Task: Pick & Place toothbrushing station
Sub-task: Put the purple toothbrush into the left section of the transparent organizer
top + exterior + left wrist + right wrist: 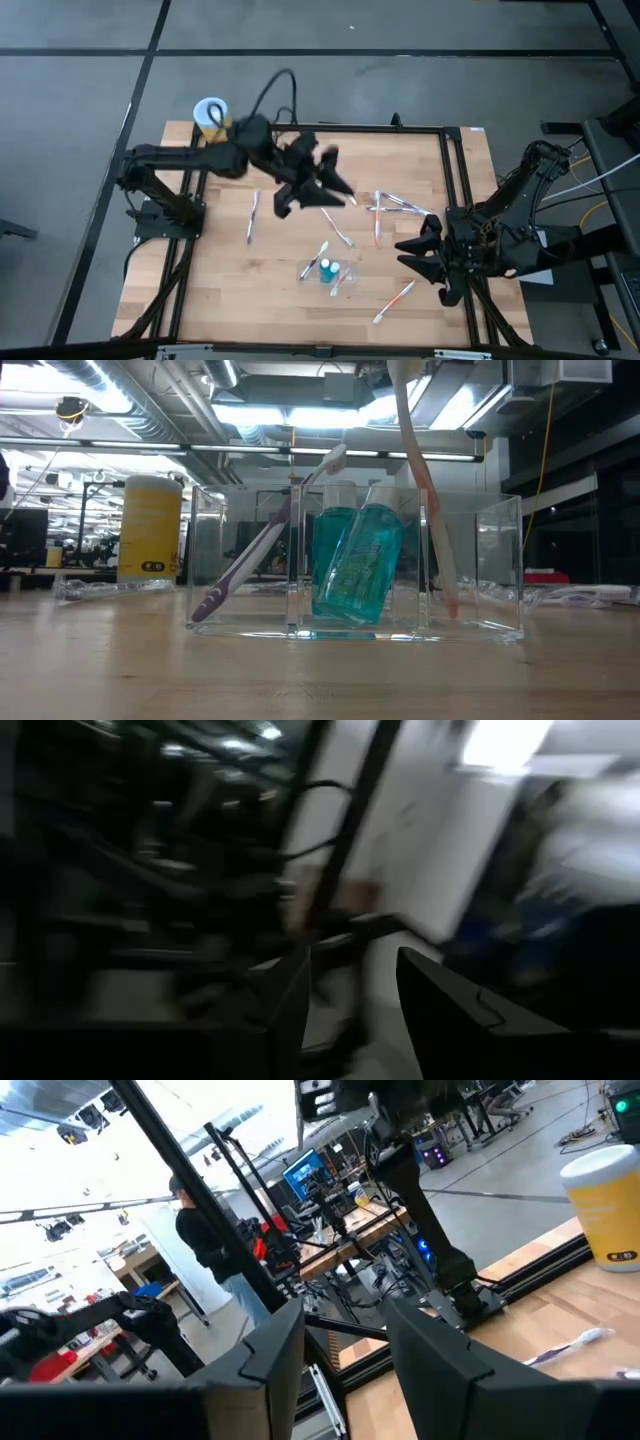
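A clear plastic holder [328, 270], part-filled, sits low of centre on the wooden table [220, 300], with loose toothbrushes [390, 207] still scattered around it.

In the low view, 1 purple toothbrush [262, 547], 2 teal bottles [357, 565] and 1 orange toothbrush [425, 490] are seen inside the holder. The left gripper [325, 190] is raised at upper centre, jaws parted, with nothing seen between them. The right gripper [420, 250] waits at lower right, jaws parted and empty. Judged a fetch step: another loose brush must be reached and gripped.

Grey floor [80, 90] with dark seams around table; ceiling ducts, strip lights [270, 410] overhead; workbenches, monitor [303, 1175], possibly person behind.
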Motion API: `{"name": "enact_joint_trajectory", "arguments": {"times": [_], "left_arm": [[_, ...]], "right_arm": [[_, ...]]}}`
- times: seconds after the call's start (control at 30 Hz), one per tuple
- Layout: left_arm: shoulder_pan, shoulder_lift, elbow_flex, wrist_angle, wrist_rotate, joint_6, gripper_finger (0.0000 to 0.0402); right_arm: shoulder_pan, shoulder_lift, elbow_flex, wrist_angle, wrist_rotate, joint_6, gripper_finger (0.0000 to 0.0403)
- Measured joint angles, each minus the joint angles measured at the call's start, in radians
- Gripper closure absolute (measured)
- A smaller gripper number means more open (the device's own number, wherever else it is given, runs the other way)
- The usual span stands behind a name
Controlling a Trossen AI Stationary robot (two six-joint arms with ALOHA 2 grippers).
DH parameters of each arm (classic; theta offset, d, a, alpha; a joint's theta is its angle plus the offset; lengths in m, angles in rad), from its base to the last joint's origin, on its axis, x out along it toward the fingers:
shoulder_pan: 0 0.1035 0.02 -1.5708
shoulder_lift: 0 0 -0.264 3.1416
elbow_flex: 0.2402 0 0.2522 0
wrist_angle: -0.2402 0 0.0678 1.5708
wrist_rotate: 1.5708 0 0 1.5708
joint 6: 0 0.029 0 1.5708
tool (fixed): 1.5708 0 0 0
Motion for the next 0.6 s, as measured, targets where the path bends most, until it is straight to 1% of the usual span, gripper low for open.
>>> {"name": "enact_joint_trajectory", "arguments": {"times": [0.07,0.1,0.13,0.2,0.23,0.3,0.33,0.37,0.43,0.47,0.53,0.6], "left_arm": [[0.029,-0.001,0.089,-0.171,-0.051,0.132,0.0257],[0.047,-0.002,0.132,-0.264,-0.095,0.186,0.0257],[0.063,-0.004,0.173,-0.369,-0.156,0.24,0.0257],[0.096,-0.005,0.238,-0.596,-0.319,0.342,0.0257],[0.112,-0.005,0.259,-0.713,-0.414,0.373,0.0257],[0.146,-0.003,0.275,-0.914,-0.595,0.387,0.0257],[0.165,-0.003,0.273,-0.996,-0.658,0.371,0.0257],[0.185,-0.002,0.262,-1.066,-0.696,0.345,0.0257],[0.223,0.006,0.215,-1.157,-0.707,0.274,0.0257],[0.239,0.011,0.177,-1.178,-0.69,0.244,0.0257],[0.256,0.03,0.084,-1.175,-0.651,0.21,0.0257],[0.257,0.059,0.001,-1.14,-0.632,0.194,0.026]], "right_arm": [[-0.002,0.0,0.0,0.004,0.0,0.017,0.0254],[-0.002,0.0,0.0,0.005,0.001,0.024,0.0254],[-0.002,0.0,0.0,0.008,0.003,0.025,0.0254],[-0.002,0.0,0.0,0.015,0.004,0.025,0.0254],[-0.002,0.0,0.0,0.017,0.006,0.025,0.0254],[-0.002,0.0,0.0,0.019,0.026,0.025,0.0254],[-0.002,0.0,0.0,0.019,0.034,0.025,0.0254],[-0.002,0.0,0.0,0.019,0.039,0.024,0.0254],[-0.007,0.0,0.0,0.019,0.046,0.024,0.0254],[-0.01,0.0,0.0,0.019,0.048,0.024,0.0254],[-0.016,0.0,0.0,0.021,0.053,0.025,0.0254],[-0.022,0.0,0.0,0.021,0.053,0.024,0.0254]]}}
